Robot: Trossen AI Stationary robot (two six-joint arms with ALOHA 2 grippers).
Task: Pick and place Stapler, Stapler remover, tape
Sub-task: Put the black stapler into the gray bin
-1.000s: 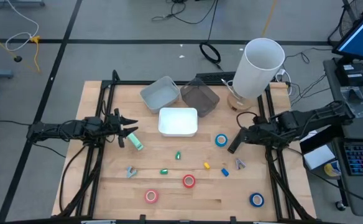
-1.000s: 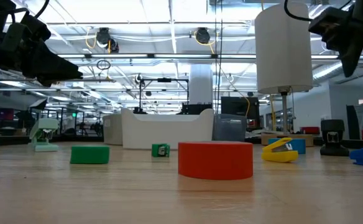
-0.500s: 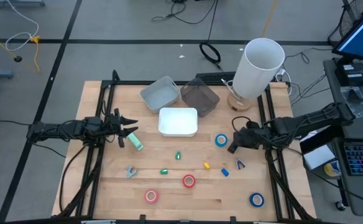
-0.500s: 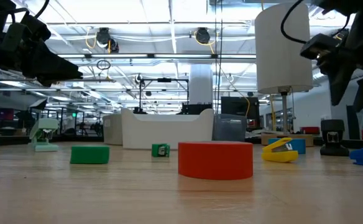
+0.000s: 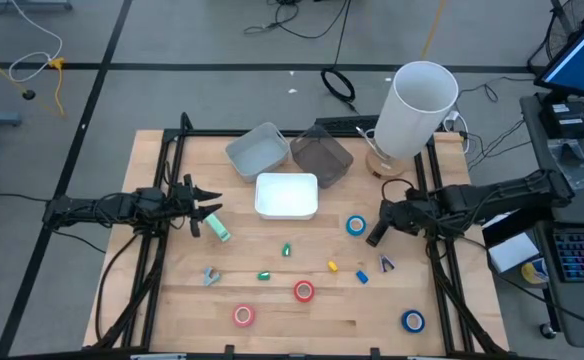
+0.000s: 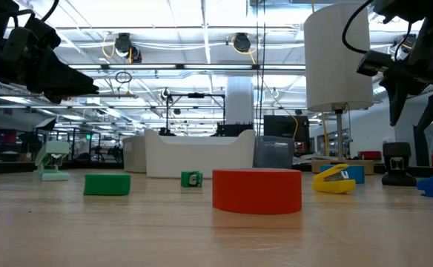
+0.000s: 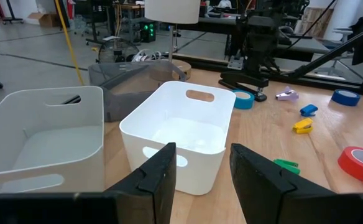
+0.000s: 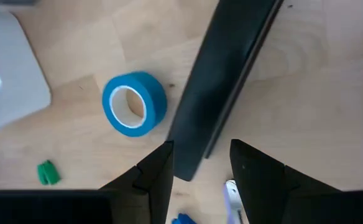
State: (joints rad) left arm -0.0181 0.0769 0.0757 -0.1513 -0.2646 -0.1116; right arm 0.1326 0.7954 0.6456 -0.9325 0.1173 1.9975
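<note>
Right pincer [image 8: 200,171] spread above black stapler [image 8: 222,87] on wooden table [image 5: 172,300]; ceiling-lit hall behind

Overhead cam looks straight down on the whole table [image 5: 172,300], low cam sits at tabletop level facing the room, and both wrist cams sit close in, all sharing the white bin [image 5: 286,195] area.

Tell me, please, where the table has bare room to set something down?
Free: the near strip between the pink tape and far blue tape; also left of the grey clip. Crowded: around the white bin.
</note>
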